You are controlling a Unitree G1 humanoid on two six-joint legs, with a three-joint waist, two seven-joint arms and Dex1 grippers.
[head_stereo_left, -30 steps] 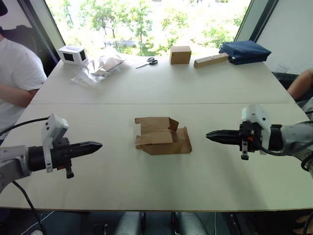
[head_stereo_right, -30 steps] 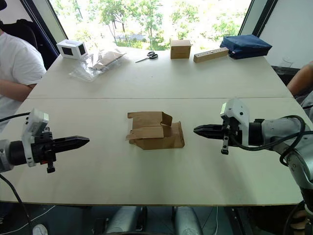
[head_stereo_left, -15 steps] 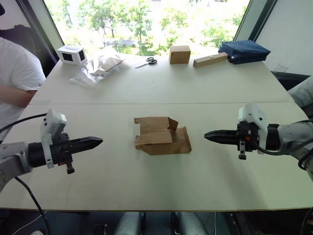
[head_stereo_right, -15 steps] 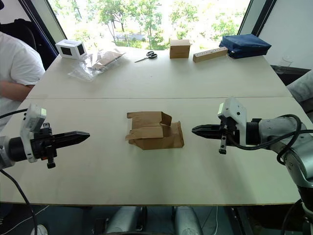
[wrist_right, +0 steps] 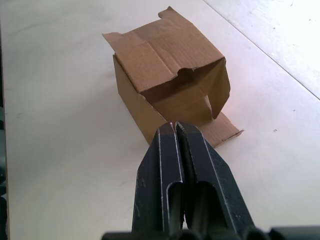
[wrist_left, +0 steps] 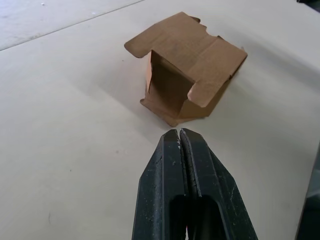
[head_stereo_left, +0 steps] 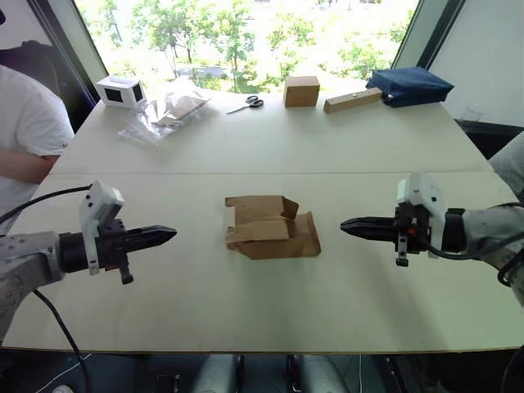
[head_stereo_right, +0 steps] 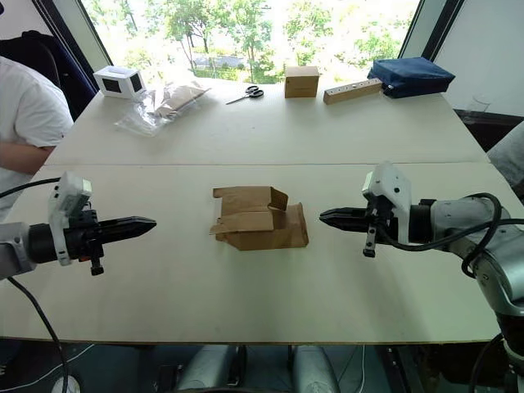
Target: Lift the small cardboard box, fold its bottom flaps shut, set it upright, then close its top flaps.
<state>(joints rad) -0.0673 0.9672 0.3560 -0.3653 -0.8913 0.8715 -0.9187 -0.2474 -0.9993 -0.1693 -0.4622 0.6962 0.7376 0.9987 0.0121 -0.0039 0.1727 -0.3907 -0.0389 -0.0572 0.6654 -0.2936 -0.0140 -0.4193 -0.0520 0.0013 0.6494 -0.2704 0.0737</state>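
The small cardboard box [head_stereo_left: 270, 228] lies on its side in the middle of the white table [head_stereo_left: 270, 143], flaps loose at both ends; the wrist views show it as well [wrist_left: 187, 70] [wrist_right: 165, 65]. My left gripper [head_stereo_left: 169, 234] hovers to the box's left, shut and empty, pointing at it with a gap of table between. On the box's right, my right gripper [head_stereo_left: 345, 224] is shut too, aimed at the other open end and a little apart from it.
At the table's far edge stand a white box with black panels [head_stereo_left: 119, 91], crumpled plastic bags [head_stereo_left: 164, 113], scissors [head_stereo_left: 248, 103], a tan cube carton [head_stereo_left: 301, 91], a wooden block [head_stereo_left: 353, 101] and a blue bag [head_stereo_left: 408, 85]. A person in a white shirt [head_stereo_left: 29, 139] sits at the left.
Both grippers have crept a little inward toward the box, still shut. The box has not moved. The person at the left has shifted slightly.
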